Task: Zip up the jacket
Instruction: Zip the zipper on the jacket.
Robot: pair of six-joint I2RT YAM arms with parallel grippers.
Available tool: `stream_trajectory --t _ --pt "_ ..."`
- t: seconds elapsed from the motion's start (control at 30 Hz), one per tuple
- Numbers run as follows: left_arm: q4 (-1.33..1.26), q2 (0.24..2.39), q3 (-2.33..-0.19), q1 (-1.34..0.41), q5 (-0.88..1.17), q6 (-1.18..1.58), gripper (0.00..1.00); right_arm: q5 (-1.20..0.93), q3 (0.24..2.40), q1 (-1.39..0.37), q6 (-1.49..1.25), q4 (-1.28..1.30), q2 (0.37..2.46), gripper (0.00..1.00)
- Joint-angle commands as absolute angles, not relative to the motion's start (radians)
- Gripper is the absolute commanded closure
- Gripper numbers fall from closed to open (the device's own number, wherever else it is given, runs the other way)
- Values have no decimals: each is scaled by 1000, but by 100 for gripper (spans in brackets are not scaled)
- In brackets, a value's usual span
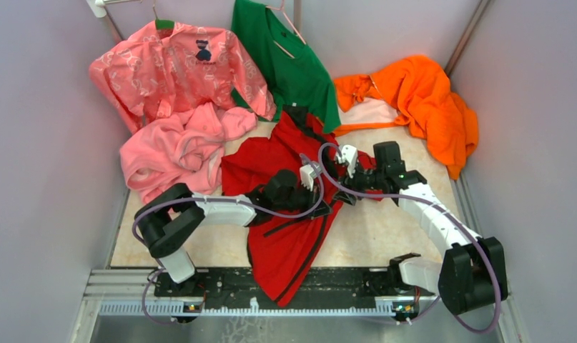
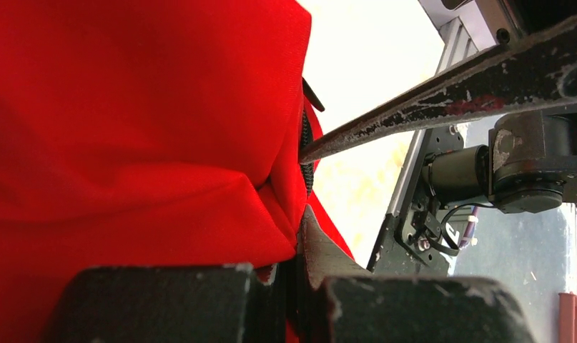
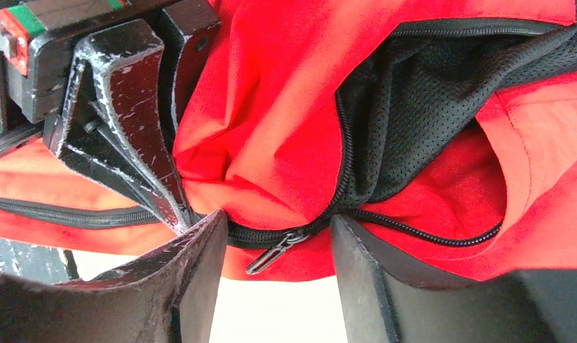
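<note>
the red jacket (image 1: 289, 239) is seen spread down the middle of the table (image 1: 385, 225) in the top view, with its lower end draped over the near edge at the bottom of the frame. the left gripper (image 2: 304, 184) is clenched on a fold of red cloth right at the dark front zipper (image 3: 71, 214), the fabric being pinched between its scuffed black fingers. the right gripper (image 3: 277, 227) is held released, its jaws standing apart on either side of the slider, and the small black zip pull (image 3: 269, 254) is seen hanging in the gap between them. left of the slider in the right wrist view the teeth are joined; right of it the two halves are parted and black mesh lining (image 3: 421, 100) is exposed. behind the jacket, a pink fleece garment (image 1: 174, 153) is heaped at the left, a pink patterned shirt (image 1: 178, 68) and a green top (image 1: 292, 64) are laid at the top, and an orange garment (image 1: 425, 100) is bunched at the upper right.
</note>
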State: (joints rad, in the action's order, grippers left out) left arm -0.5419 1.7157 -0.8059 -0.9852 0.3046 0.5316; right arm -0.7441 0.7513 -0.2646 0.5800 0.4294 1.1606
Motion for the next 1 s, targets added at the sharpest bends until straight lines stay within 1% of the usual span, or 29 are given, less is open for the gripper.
stream_trajectory --t 0.0,0.07,0.23,0.37,0.5,0.53,0.6,0.73,0.83,0.9,0.97 --pt "-657 1670 -805 -965 358 563 100 -769 763 -277 628 496 1149 43" --pt "-659 1660 -796 -958 363 564 100 -790 767 -277 652 523 1148 40" --pt "-657 1650 -788 -948 386 561 100 -839 791 -276 735 594 1175 38" --pt "-652 1656 -793 -946 412 558 100 -843 785 -277 738 560 1177 39" --pt "-649 1670 -804 -946 436 559 100 -840 790 -277 749 541 1185 50" --pt "-644 1670 -806 -946 439 556 100 -835 793 -276 753 542 1187 55" --pt "-630 1671 -809 -945 441 550 100 -826 794 -276 765 544 1186 63" --pt "-578 1670 -818 -945 437 520 100 -809 798 -273 787 560 1170 71" --pt "-517 1672 -829 -945 432 487 100 -817 805 -260 782 568 1163 70" --pt "-477 1675 -837 -945 433 465 100 -823 816 -248 783 581 1166 64" --pt "-444 1676 -843 -945 437 449 100 -845 822 -229 792 596 1169 61"
